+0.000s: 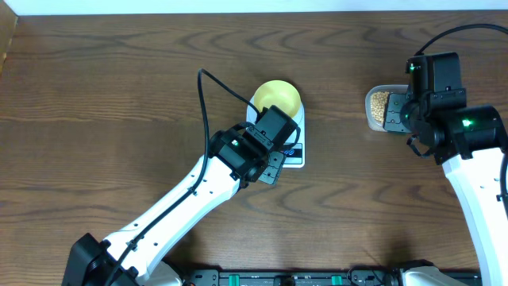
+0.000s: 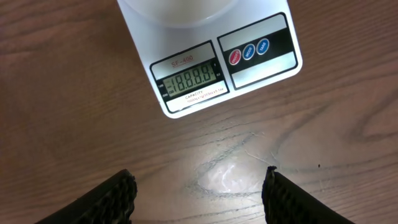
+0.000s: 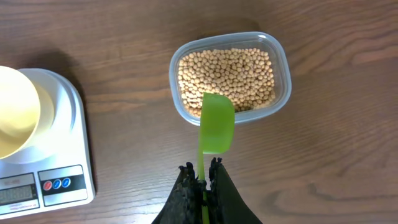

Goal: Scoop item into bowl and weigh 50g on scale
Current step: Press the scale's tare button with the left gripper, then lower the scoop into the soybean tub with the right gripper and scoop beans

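Note:
The beans [image 3: 227, 76] fill a clear plastic tub [image 3: 283, 68] at the right of the table. My right gripper [image 3: 201, 171] is shut on the handle of a green scoop [image 3: 216, 121]. The scoop's head hangs over the tub's near rim, and no beans show on it. The pale yellow bowl [image 1: 278, 97] stands on the white scale [image 1: 296, 156]. The scale's display [image 2: 189, 79] is lit with a full row of digits. My left gripper [image 2: 199, 176] is open over bare wood just in front of the scale, with nothing between its fingers.
Three coloured buttons [image 2: 249, 51] sit to the right of the display. In the overhead view the right arm [image 1: 468, 135] covers part of the tub [image 1: 379, 102]. Dark wood table [image 1: 119, 95] stretches to the left and back.

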Available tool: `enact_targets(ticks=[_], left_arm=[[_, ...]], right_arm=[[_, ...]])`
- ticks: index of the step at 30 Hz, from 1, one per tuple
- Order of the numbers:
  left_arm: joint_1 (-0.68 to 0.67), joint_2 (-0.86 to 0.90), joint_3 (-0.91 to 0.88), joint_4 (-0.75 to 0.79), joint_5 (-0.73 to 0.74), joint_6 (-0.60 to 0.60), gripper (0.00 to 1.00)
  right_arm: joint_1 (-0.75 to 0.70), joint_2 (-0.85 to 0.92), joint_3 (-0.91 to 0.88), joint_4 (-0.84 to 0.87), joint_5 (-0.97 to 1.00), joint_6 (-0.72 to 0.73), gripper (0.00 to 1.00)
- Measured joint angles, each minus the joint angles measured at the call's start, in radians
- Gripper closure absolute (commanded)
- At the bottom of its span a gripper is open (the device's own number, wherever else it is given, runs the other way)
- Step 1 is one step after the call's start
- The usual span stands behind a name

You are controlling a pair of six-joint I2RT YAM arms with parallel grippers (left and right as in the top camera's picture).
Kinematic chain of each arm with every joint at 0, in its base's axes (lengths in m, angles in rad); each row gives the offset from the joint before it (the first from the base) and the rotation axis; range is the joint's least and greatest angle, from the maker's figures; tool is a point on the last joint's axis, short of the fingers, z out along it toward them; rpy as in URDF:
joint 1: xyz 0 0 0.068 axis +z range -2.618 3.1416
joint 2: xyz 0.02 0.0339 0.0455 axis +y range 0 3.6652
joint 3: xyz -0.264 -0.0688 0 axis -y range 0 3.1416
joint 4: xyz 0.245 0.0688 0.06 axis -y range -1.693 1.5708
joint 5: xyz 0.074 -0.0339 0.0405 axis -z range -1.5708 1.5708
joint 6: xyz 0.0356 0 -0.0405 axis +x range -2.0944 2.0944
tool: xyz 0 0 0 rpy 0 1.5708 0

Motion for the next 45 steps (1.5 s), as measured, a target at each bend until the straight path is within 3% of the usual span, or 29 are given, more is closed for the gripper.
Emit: enact_targets(ticks=[10,13,15,16,17,29,45], left_arm=[[0.0,-0.157,0.0,-0.032,0.0,-0.032,0.31],[0.0,-0.236,0.0,-0.039,0.0,-0.031,0.23],[0.0,-0.272,0.0,-0.042,-0.003,-0.025,0.12],[0.0,-0.285,0.0,-0.043,-0.003,-0.021,0.02],[0.0,-0.295,0.0,-0.044,-0.004,-0.012,0.01],[0.0,-0.291,0.0,-0.044,-0.003,0.028,0.0],[0.0,-0.291,0.0,-0.044,-0.019,0.028,0.0]], right_arm=[[-0.022,0.0,0.0,-0.034,0.038,0.0,0.99],[-0.053,0.0,0.0,-0.044,0.043,0.0,0.99],[-0.072,0.001,0.0,-0.05,0.046,0.0,0.99],[-0.08,0.003,0.0,-0.052,0.047,0.0,0.99],[-0.088,0.007,0.0,-0.055,0.048,0.0,0.99],[-0.147,0.131,0.0,-0.055,0.064,0.003,0.99],[-0.147,0.307,0.0,0.119,0.124,-0.042,0.99]])
